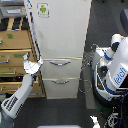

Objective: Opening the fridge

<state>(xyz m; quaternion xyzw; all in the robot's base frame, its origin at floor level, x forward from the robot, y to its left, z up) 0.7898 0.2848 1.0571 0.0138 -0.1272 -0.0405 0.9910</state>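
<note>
Dark floor runs under the fridge (60, 45), which stands shut at twelve o'clock, a wooden cabinet (15, 55) hard against its nine o'clock side. The tool (32, 65) sits at the door's nine o'clock edge, fingers spread, gripping nothing that I can see. With the cabinet so close, I'd guess it could snag there or slip off the edge.

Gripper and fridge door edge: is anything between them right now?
Nothing shows between them in the exterior view. The gripper sits right at the fridge door's edge on that view's left, with the wooden cabinet behind it. Contact itself is too blurred to confirm.
</note>
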